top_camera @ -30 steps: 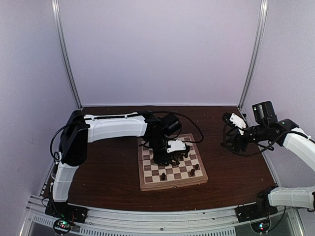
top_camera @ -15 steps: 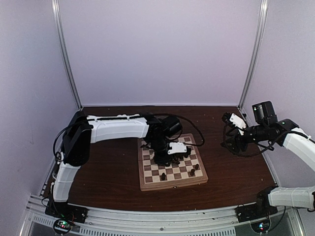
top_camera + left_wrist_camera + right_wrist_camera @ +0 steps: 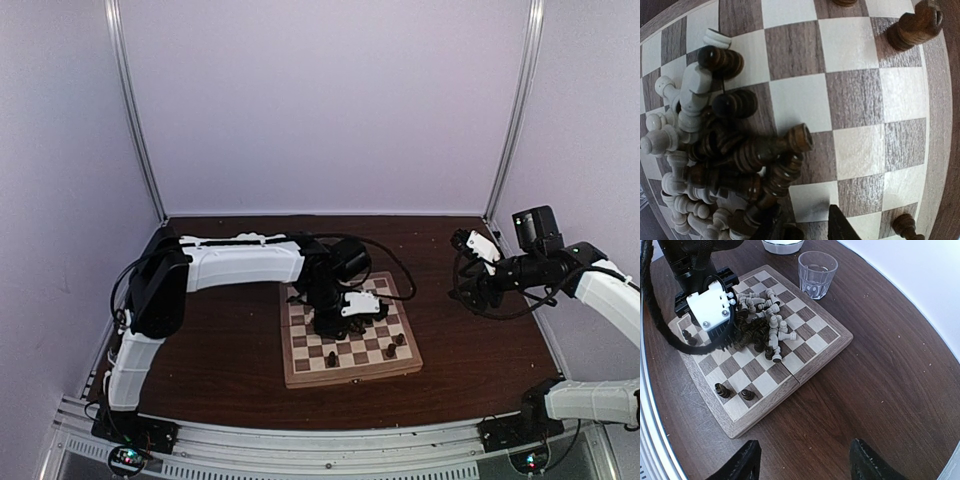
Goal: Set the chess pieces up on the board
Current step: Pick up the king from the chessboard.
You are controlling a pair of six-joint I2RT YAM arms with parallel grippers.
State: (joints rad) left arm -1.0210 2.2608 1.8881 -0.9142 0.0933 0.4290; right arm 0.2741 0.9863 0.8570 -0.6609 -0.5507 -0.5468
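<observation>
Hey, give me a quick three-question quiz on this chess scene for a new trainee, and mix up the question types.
1. True or false: the right end effector holds a chess piece.
2. Most of the chess pieces are: A) standing in rows, B) heaped on the chessboard, C) off the board.
3. Which arm's end effector hangs over the heap?
Key: 1 false, it is open and empty. 2 B. 3 the left end effector.

pale lilac walls close three sides: back wall, left wall, right wall. two metal posts stand in the back corners. a dark brown table has a metal rail at its near edge. the light is soft and even.
</observation>
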